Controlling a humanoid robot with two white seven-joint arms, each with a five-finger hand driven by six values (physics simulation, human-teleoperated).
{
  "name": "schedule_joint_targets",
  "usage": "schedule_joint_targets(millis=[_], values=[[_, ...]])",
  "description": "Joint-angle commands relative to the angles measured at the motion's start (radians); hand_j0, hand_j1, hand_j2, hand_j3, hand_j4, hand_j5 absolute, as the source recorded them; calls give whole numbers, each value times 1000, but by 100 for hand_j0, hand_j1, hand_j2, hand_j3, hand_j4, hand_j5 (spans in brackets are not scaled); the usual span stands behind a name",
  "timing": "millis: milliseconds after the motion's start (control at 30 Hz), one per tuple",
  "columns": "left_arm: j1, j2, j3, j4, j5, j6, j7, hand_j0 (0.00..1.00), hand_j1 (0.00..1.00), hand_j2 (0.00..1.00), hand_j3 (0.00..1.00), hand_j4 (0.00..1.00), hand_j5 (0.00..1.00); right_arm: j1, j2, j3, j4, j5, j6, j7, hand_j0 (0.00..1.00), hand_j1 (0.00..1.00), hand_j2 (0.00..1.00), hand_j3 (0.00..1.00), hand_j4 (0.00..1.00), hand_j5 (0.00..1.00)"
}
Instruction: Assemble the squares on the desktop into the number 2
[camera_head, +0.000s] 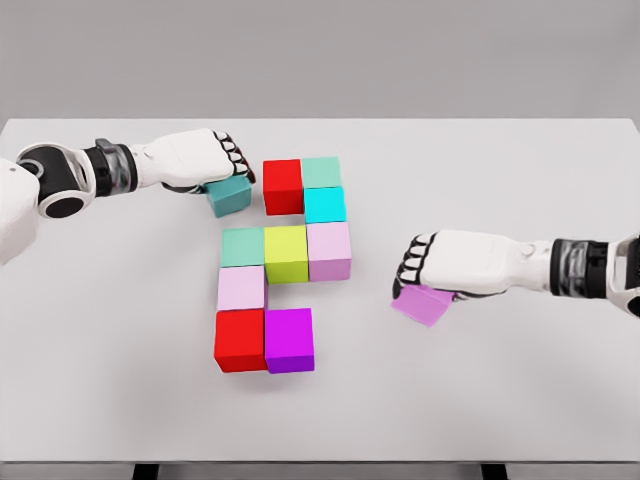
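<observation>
head view: on the white table (500, 400) nine cubes sit packed together. a red cube (283, 186) and a mint cube (321, 171) form the top row, a cyan cube (325, 204) under the mint one. below runs a row of a green-teal cube (242, 246), a yellow-green cube (286, 252) and a pale pink cube (329, 249). a light pink cube (241, 288) sits under the green-teal one, then a second red cube (240, 339) beside a magenta cube (289, 339). the left hand (195, 158) curls around a teal cube (230, 195), just left of the top red cube. the right hand (450, 262) grips a lilac cube (424, 304), tilted beneath its fingers, well right of the group.
</observation>
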Motion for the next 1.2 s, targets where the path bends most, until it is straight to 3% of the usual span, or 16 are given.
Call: schedule_joint_targets(millis=[0, 400, 667, 733, 833, 967, 1033, 1167], values=[[2, 1, 1, 0, 6, 1, 3, 100, 100, 100, 100, 100, 100, 0, 11, 1, -1, -36, 3, -1, 55, 55, 55, 55, 55, 55], [-3, 7, 11, 17, 20, 1, 4, 100, 100, 100, 100, 100, 100, 23, 12, 1, -4, -77, 3, -1, 55, 55, 55, 55, 55, 55], [29, 172, 92, -3, 63, 1, 10, 100, 100, 100, 100, 100, 100, 49, 11, 2, -4, -125, 3, -1, 55, 55, 55, 55, 55, 55], [48, 205, 110, -1, 61, 1, 10, 87, 87, 87, 87, 87, 87, 52, 9, 2, -4, -125, 3, -1, 55, 55, 55, 55, 55, 55], [86, 241, 144, 0, 61, 1, 10, 84, 84, 84, 84, 84, 84, 54, 9, 4, -4, -125, 3, -1, 56, 56, 56, 56, 56, 56], [118, 241, 149, -4, 63, 1, 10, 84, 84, 84, 84, 84, 84, 54, 9, 5, -4, -123, 3, -1, 69, 69, 69, 69, 69, 69], [140, 238, 150, -1, 61, 1, 9, 85, 85, 85, 85, 85, 85, 54, 6, 5, -4, -123, 3, -1, 92, 92, 92, 92, 92, 92], [149, 229, 145, 0, 55, 1, 9, 85, 85, 85, 85, 85, 85, 52, 1, 5, -4, -123, 3, -1, 98, 98, 98, 98, 98, 98]])
